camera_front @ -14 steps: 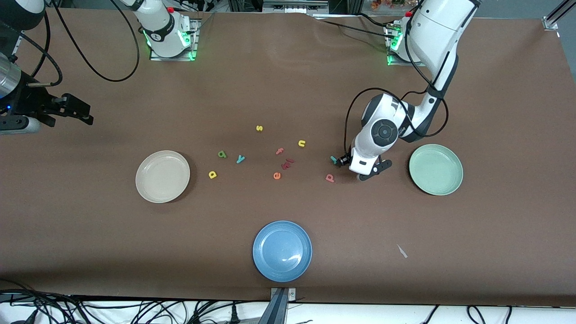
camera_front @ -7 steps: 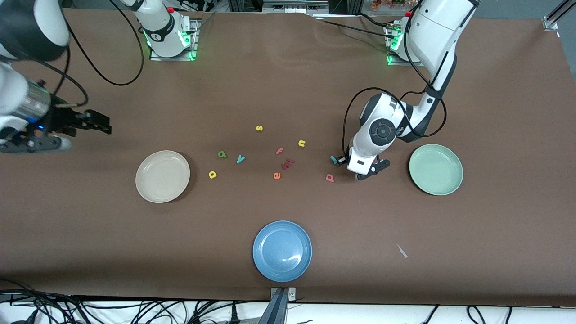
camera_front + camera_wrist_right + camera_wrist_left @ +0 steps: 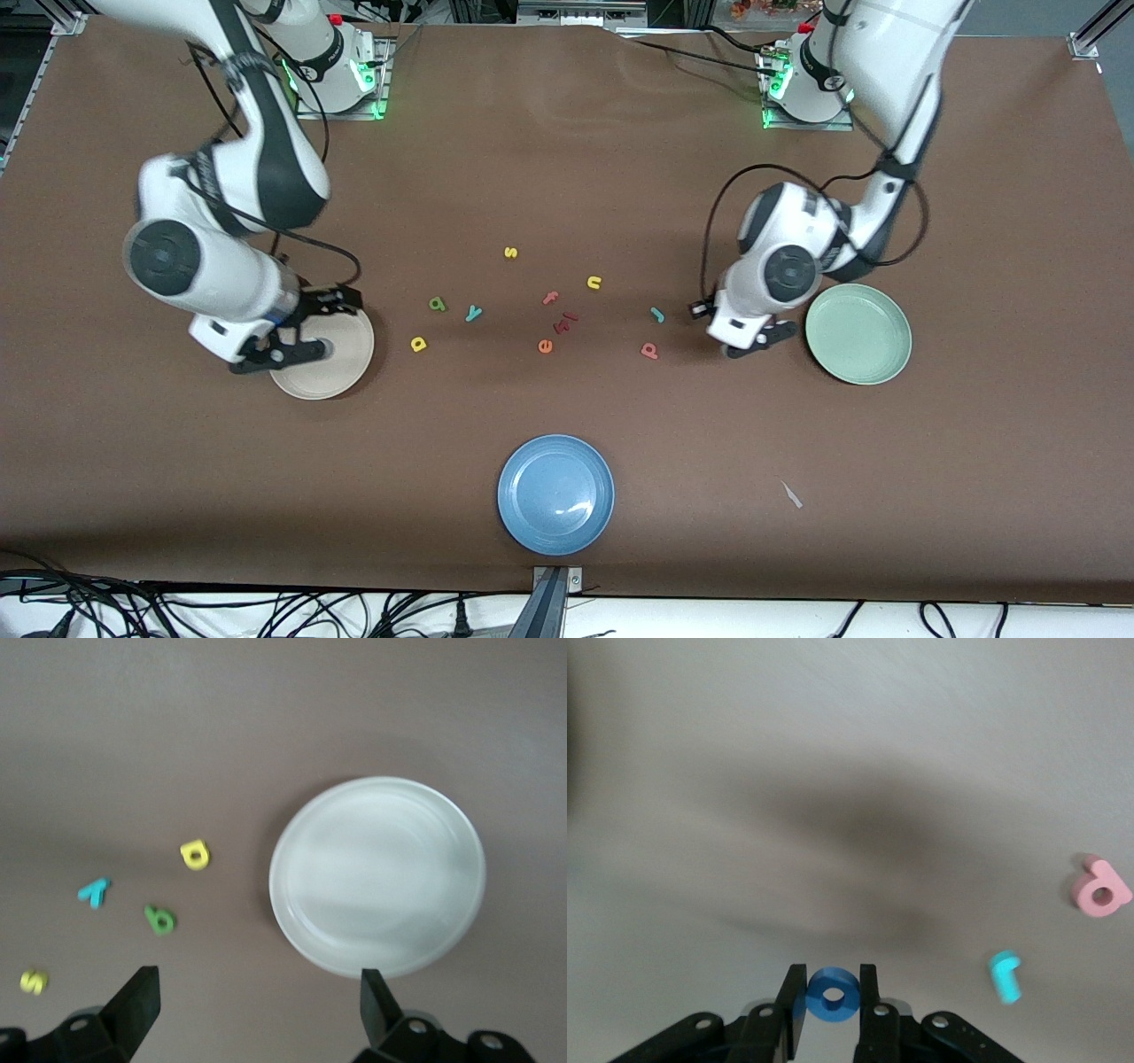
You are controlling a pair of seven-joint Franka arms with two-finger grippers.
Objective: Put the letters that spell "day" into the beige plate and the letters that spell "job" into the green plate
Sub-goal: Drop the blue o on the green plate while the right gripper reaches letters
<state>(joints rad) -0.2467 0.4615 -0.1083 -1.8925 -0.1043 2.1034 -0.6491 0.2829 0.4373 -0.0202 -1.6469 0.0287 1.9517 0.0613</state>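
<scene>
My left gripper (image 3: 700, 310) (image 3: 832, 997) is shut on the blue ring o (image 3: 832, 995), just off the table between the teal j (image 3: 656, 314) (image 3: 1005, 976) and the green plate (image 3: 858, 333). The pink b (image 3: 649, 351) (image 3: 1100, 888) lies beside the j. My right gripper (image 3: 341, 301) (image 3: 257, 1010) hangs open and empty over the edge of the beige plate (image 3: 341, 365) (image 3: 378, 875). The yellow a (image 3: 418, 344) (image 3: 195, 854), green d (image 3: 437, 304) (image 3: 160, 919) and teal y (image 3: 474, 312) (image 3: 93, 892) lie beside that plate, toward mid-table.
In the middle of the table lie a yellow s (image 3: 510, 252), yellow n (image 3: 594, 283), pink f (image 3: 551, 298), orange e (image 3: 545, 346) and a red piece (image 3: 565, 322). A blue plate (image 3: 555, 494) sits near the front edge.
My left gripper shut on the blue o and drew back from the j toward the green plate. The right arm swung in from the table's end to over the beige plate.
</scene>
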